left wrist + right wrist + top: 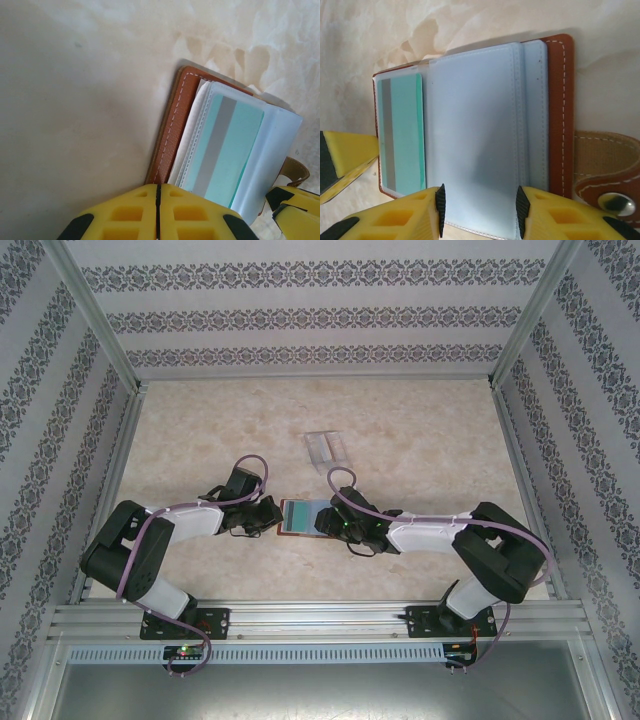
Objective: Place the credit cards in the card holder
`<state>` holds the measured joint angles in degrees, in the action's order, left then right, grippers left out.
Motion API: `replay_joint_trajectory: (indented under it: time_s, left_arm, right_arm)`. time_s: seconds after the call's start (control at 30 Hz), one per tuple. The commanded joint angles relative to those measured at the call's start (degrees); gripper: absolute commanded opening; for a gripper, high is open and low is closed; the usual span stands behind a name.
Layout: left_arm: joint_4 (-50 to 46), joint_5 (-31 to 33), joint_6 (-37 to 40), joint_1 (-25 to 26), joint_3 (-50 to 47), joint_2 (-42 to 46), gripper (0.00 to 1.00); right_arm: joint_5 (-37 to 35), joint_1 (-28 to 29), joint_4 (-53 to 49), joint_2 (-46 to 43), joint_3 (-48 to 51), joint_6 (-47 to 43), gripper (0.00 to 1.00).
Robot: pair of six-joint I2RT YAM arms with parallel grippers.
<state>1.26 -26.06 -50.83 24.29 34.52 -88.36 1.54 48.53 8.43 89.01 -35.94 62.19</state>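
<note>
The card holder (300, 516) lies open mid-desk (200, 430) toward the near edge, with a teal card (402, 135) in its sleeves (470, 130). The left claw (158, 210) is clenched on its edge. The right claw (480, 210) is released above the sleeves. If unpinned, the holder may skid or fold shut.

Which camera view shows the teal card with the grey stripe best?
The right wrist view: the teal card appears whole, inside a clear sleeve of the card holder. The left wrist view shows it close, but the left tool hides its lower end. In the top view it is a small pale patch.
</note>
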Motion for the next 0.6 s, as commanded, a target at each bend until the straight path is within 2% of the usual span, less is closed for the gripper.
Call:
replay_joint_trajectory:
  time_s: [0.0, 0.33, 0.57]
  left_arm:
    - [-5.1, 0.9, 0.4, 0.6, -1.1, -0.9, 0.08]
    - [-3.9, 0.6, -0.4, 0.7, -1.5, -0.9, 0.08]
    - [-4.1, 0.6, -0.3, 0.8, -1.5, -0.5, 0.08]
  right_arm:
    - [0.5, 0.3, -0.5, 1.3, 0.5, 0.6, 0.45]
    - [6.1, 0.0, 8.0, 5.5, -0.5, 0.5, 0.44]
    - [8.6, 0.1, 10.2, 6.2, -2.8, -1.3, 0.45]
